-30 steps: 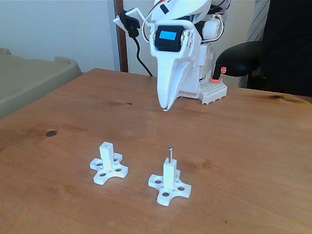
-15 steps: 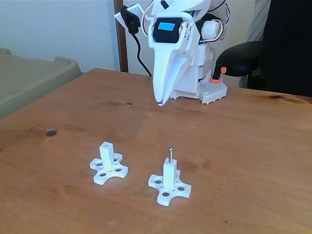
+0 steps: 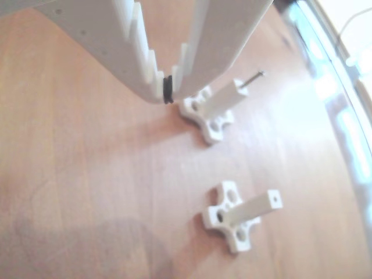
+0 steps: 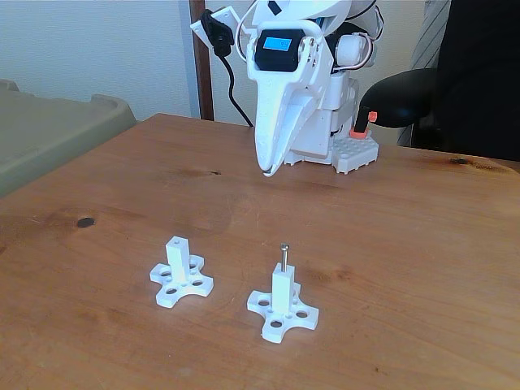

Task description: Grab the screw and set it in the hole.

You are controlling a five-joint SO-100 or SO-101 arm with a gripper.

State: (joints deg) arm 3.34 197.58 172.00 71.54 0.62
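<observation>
A thin silver screw (image 4: 284,255) stands upright in the hole at the top of the right white post (image 4: 282,294) in the fixed view; the other view shows the same screw (image 3: 252,78) sticking out of that post (image 3: 222,100). The left post (image 4: 178,262) shows an empty hole (image 4: 176,241) in its top face, seen as a dark hole (image 3: 275,201) in the other view. My white gripper (image 4: 266,170) hangs shut and empty above the table, well behind both posts. Its closed tips (image 3: 167,90) sit at the top of the other view.
The wooden table (image 4: 406,244) has open room around both posts. The arm's base (image 4: 349,150) stands at the back edge. A beige bin (image 4: 49,130) lies off the left side, and a dark chair (image 4: 422,97) is behind on the right.
The gripper lifted a little and swung slightly left between the earliest frame and half a second ago; since then it has held still. The screw and posts have not moved.
</observation>
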